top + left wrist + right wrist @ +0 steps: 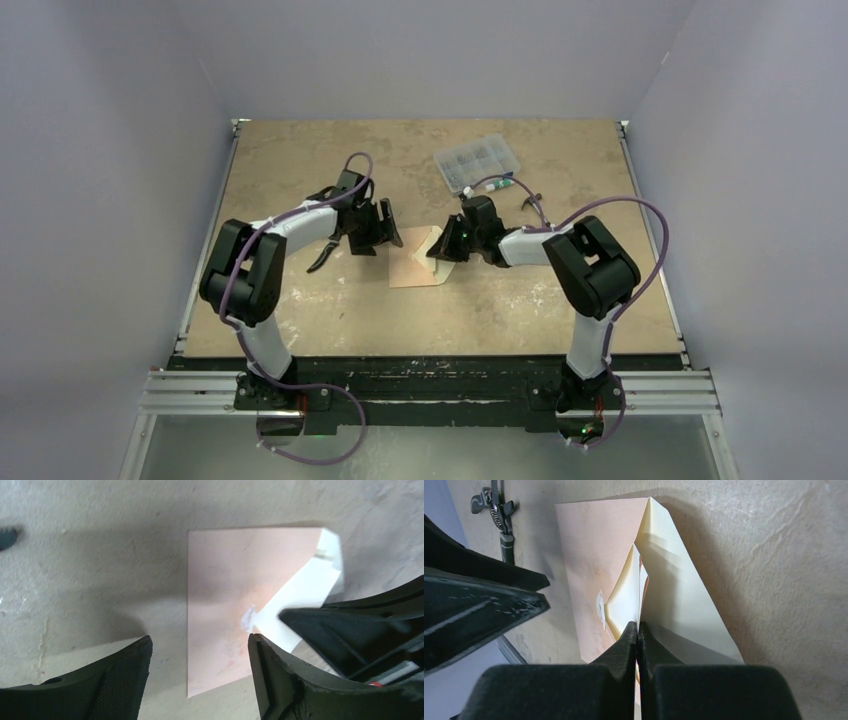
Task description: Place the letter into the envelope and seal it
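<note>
The envelope (415,268) is lying on the table (300,310) between the two arms, roughly at the middle of the table, with its salmon-tan face turned up and its pointed flap (674,595) standing open, showing the pale cream inner side. The right tool (638,630) is reaching in from the right with its fingers (659,655) pressed tightly together, and a thin paper edge at the envelope's opening is running between them, so it is pinching that edge and holding it raised above the open cream flap (the overhead view shows the same raised cream wedge just beside the right tool (443,248)). A small white patch (599,607) is sitting on the salmon face near the point where the inner folds are meeting. A narrow salmon sliver is showing inside the opening, but I cannot tell whether it is the letter. The left tool (199,645) is hanging above the envelope's left part with its fingers (120,680) spread wide apart and gripping nothing; in its own camera one finger is overlapping the envelope's edge and the other is sitting over bare table. A clear plastic parts box (478,160) is resting well apart, toward the far side of the table.
</note>
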Action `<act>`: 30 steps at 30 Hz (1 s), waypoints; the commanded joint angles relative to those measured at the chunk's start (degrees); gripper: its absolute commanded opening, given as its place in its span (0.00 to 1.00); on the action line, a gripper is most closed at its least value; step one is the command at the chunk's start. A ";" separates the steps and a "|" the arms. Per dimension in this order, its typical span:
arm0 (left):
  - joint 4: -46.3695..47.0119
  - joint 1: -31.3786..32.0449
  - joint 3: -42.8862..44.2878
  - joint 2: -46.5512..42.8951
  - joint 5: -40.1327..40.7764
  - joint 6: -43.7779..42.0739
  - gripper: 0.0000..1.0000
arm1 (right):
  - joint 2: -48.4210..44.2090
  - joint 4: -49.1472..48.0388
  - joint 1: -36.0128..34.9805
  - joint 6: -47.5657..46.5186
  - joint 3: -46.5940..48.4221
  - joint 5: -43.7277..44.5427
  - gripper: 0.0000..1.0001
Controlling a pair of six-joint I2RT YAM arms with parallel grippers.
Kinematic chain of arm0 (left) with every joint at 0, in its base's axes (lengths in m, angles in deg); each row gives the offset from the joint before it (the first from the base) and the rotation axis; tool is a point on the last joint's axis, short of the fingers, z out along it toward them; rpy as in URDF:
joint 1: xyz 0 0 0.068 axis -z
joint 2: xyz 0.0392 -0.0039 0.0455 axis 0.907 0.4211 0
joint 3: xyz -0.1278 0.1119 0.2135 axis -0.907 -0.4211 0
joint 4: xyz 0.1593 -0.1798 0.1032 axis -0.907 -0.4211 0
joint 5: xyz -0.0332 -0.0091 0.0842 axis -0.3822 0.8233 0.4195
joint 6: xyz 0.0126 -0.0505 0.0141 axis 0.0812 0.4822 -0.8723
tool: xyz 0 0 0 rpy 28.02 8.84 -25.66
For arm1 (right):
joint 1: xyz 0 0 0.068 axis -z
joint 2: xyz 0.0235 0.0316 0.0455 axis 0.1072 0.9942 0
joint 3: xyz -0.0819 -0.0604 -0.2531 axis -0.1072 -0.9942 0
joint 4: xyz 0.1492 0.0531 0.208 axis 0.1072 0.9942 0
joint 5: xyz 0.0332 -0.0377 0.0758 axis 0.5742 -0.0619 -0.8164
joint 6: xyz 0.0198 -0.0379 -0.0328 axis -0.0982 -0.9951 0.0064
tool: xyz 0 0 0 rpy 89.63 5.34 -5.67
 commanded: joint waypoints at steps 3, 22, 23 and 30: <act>-0.18 0.04 -4.36 2.63 -2.06 -0.99 0.57 | 1.78 1.94 -0.07 -4.39 1.45 -0.65 0.00; 2.00 0.08 -2.13 10.90 -6.57 -5.01 0.35 | 8.18 6.69 -1.03 -5.70 7.87 -6.23 0.00; 1.34 0.08 -1.92 11.06 -5.75 -5.00 0.35 | 8.22 7.35 -1.03 -5.70 8.24 -6.25 0.00; -8.88 0.08 2.10 10.36 6.73 -6.68 0.43 | 6.07 12.74 -0.78 -6.33 8.72 -3.98 0.00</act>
